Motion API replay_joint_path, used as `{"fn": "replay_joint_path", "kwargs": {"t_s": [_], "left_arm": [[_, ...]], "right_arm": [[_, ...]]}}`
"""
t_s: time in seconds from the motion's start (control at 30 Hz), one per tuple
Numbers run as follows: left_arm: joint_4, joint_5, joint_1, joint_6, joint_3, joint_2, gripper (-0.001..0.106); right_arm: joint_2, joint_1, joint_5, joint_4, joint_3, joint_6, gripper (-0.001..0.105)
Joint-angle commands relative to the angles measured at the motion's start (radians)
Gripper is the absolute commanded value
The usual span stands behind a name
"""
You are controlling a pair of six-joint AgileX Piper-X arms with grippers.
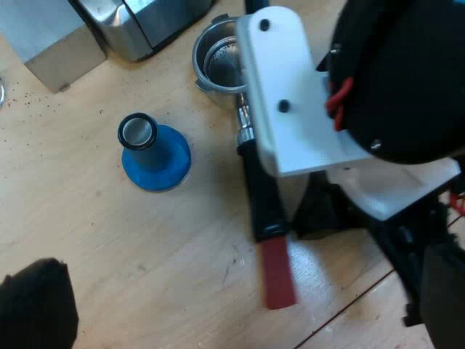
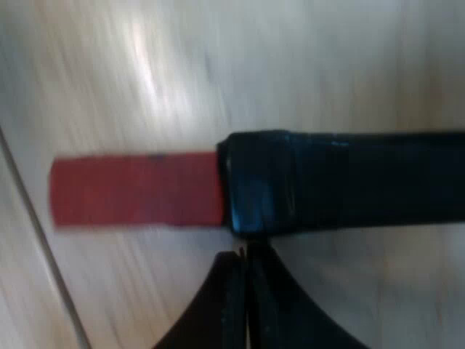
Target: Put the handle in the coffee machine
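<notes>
Black fingers (image 2: 218,313) of my right gripper (image 2: 245,256) were pressed together with nothing between them. Their tips touched the side of the dark handle (image 2: 349,178) just where it gave way to the red end (image 2: 134,190). The fingers' bases were cut off, and the handle ran out of the right wrist view, so its metal part was hidden there.

In the left wrist view the metal holder (image 1: 218,62) lay loose on the wooden table (image 1: 145,247), near a steel corner of the espresso machine (image 1: 138,25) and not locked into it. The right arm's white housing (image 1: 283,87) covered part of the basket and the upper handle. A blue tamper (image 1: 154,153) stood on the table near the holder. My left gripper (image 1: 36,309) showed as two black blurred fingers, cut off and spread wide apart, one in each lower corner.
</notes>
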Motion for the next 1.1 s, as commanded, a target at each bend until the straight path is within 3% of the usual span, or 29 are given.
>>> {"fn": "replay_joint_path", "kwargs": {"t_s": [0.03,0.33,0.4,0.5,0.7,0.87,0.9,0.97,1.07,1.1], "left_arm": [[-0.003,-0.018,-0.003,-0.013,-0.007,-0.002,0.098],[-0.003,-0.018,-0.003,-0.013,-0.007,-0.002,0.098],[-0.003,-0.04,-0.003,-0.013,-0.013,-0.002,0.098],[-0.001,-0.074,-0.003,-0.013,-0.044,-0.002,0.098],[0.006,-0.078,-0.003,-0.028,-0.134,-0.008,0.098],[0.006,-0.078,-0.003,-0.033,-0.14,-0.047,0.098],[0.006,-0.078,-0.003,-0.04,-0.14,-0.058,0.098],[0.006,-0.076,-0.003,-0.061,-0.14,-0.134,0.098],[0.006,-0.071,-0.003,-0.061,-0.14,-0.181,0.098],[0.006,-0.058,-0.003,-0.064,-0.14,-0.197,0.098]], "right_arm": [[0.011,0.003,-0.01,-0.052,-0.032,0.005,0.0],[-0.031,0.003,0.033,0.129,-0.032,0.005,0.0],[-0.084,0.003,0.13,0.229,-0.032,-0.007,0.0],[-0.137,-0.007,0.179,0.292,-0.032,-0.037,0.0],[-0.244,-0.054,0.188,0.338,-0.032,-0.048,0.0],[-0.288,-0.076,0.203,0.338,-0.032,-0.048,0.001],[-0.329,-0.103,0.201,0.338,-0.032,-0.056,0.015],[-0.344,-0.119,0.201,0.336,-0.032,-0.056,0.032],[-0.349,-0.125,0.201,0.329,-0.032,-0.06,0.048],[-0.349,-0.125,0.195,0.318,-0.032,-0.063,0.059]]}}
